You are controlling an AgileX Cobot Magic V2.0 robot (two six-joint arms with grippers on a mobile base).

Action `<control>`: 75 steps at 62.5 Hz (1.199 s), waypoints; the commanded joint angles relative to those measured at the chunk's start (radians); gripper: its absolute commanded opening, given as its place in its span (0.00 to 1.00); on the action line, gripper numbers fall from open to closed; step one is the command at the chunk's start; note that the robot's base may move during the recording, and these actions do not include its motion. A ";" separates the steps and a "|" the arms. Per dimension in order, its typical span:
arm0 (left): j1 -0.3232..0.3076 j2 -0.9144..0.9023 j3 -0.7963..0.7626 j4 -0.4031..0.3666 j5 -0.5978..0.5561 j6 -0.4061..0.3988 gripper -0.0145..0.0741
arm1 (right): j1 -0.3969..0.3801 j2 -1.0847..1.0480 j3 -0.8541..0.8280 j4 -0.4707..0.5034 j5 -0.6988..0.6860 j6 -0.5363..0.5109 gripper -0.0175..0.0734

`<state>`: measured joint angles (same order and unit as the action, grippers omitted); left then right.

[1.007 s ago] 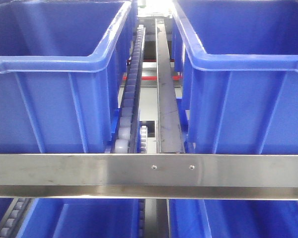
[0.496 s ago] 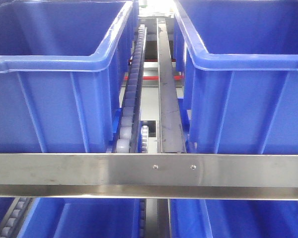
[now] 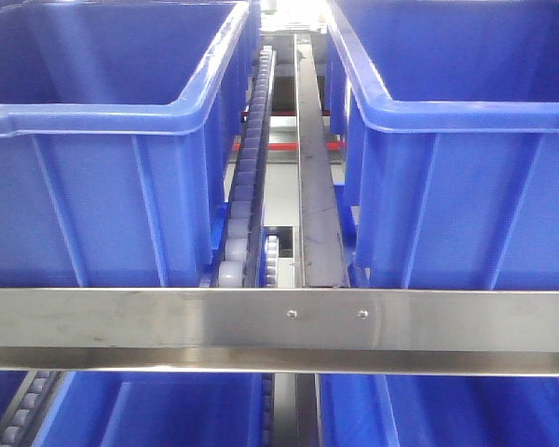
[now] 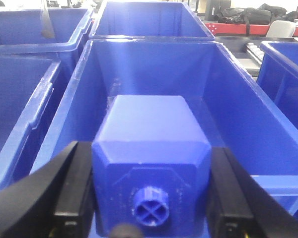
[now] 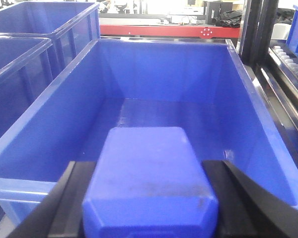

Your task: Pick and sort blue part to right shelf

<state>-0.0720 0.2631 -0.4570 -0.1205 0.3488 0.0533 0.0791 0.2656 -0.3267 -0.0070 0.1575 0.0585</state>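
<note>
The front view shows only the right shelf (image 3: 279, 321), its steel rail, white roller track (image 3: 245, 177) and blue bins (image 3: 102, 205), with no arm in sight. Each wrist view shows a gripper poised over an open bin: the left gripper (image 4: 150, 191) clamps a blue block (image 4: 151, 163) with a small round knob facing the camera. The right gripper (image 5: 149, 198), above a bin (image 5: 39, 144), is closed on the blue part (image 5: 149, 173), whose cap end is out of view.

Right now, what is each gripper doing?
Left gripper: shut on a blue block with a small knob.
Right gripper: shut on a blue block; knob not visible.
</note>
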 commanded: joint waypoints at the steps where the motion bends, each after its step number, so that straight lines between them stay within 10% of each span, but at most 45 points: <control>1: 0.001 0.014 -0.030 -0.006 -0.103 -0.001 0.60 | -0.003 0.010 -0.035 -0.011 -0.096 -0.011 0.64; 25: -0.076 0.224 -0.141 -0.044 -0.116 0.097 0.60 | -0.003 0.207 -0.173 -0.011 -0.084 -0.011 0.64; 36: -0.152 0.446 -0.224 -0.047 -0.293 0.097 0.60 | -0.003 0.398 -0.258 -0.011 -0.119 -0.011 0.64; 75: -0.152 0.941 -0.421 -0.047 -0.411 0.097 0.60 | -0.003 0.871 -0.435 -0.011 -0.318 -0.011 0.64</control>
<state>-0.2167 1.2168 -0.8359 -0.1587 0.0374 0.1488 0.0791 1.1414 -0.7220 -0.0070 -0.0552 0.0585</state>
